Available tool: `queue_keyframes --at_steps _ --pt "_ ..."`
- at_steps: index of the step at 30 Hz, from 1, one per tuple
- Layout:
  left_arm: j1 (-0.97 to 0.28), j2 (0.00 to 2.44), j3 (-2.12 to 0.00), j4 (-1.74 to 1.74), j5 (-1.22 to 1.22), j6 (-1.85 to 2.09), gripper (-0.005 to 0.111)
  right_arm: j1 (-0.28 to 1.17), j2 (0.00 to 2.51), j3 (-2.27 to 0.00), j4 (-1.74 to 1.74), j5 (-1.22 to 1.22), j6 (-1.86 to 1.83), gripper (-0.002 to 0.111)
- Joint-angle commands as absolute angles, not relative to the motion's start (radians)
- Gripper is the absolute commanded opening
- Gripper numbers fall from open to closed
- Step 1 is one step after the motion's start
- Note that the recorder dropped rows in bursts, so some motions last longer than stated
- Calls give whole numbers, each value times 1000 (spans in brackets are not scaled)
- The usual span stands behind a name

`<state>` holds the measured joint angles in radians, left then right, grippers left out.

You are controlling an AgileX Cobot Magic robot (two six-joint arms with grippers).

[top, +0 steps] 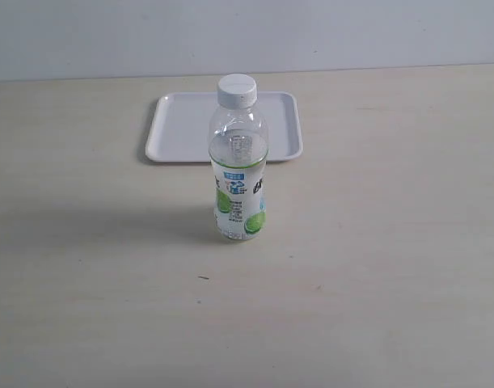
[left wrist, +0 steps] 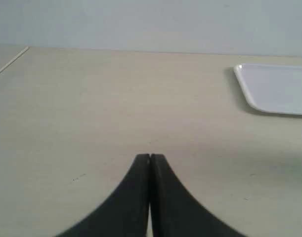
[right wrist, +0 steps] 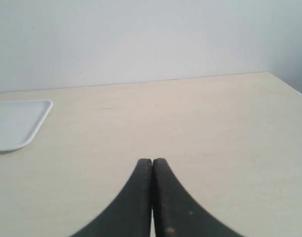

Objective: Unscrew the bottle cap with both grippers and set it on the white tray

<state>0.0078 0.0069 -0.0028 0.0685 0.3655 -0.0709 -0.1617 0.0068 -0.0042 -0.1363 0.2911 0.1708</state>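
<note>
Seen from outside, the bottle (top: pixel 238 174) stands upright on the table (top: pixel 376 259) just before the white tray (top: pixel 178 129), cap (top: pixel 236 90) on. The left gripper (left wrist: pixel 150 159) is closed and empty in its wrist view; the right gripper (right wrist: pixel 152 163) likewise. Twisting the cap before the light bottle is firmly held could topple it.

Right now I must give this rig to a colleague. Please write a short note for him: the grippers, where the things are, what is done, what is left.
The left gripper: jaws shut, holding nothing, bottle not in its view.
The right gripper: the same, jaws shut, holding nothing.
The bottle stands upright on the table, in front of the white tray in the exterior view. The bottle cap is on its neck.
Done: nothing yet.
Left: hold the bottle, unscrew the cap, place it on the tray.
</note>
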Motion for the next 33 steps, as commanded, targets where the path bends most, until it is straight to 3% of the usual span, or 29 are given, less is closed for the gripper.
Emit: queue_keyframes --at_steps 1,16,19,29,33 --pt "10 0 0 68 357 -82 2 -163 0 0 -135 282 169 0" --pt "10 0 0 207 290 30 2 -74 16 0 -134 282 169 0" --pt "10 0 0 80 -70 -129 2 -74 16 0 -134 282 169 0" --pt "10 0 -23 73 -900 -539 2 -74 16 0 -134 282 169 0" --pt "10 110 -230 244 -824 -617 2 -74 16 0 -134 282 169 0"
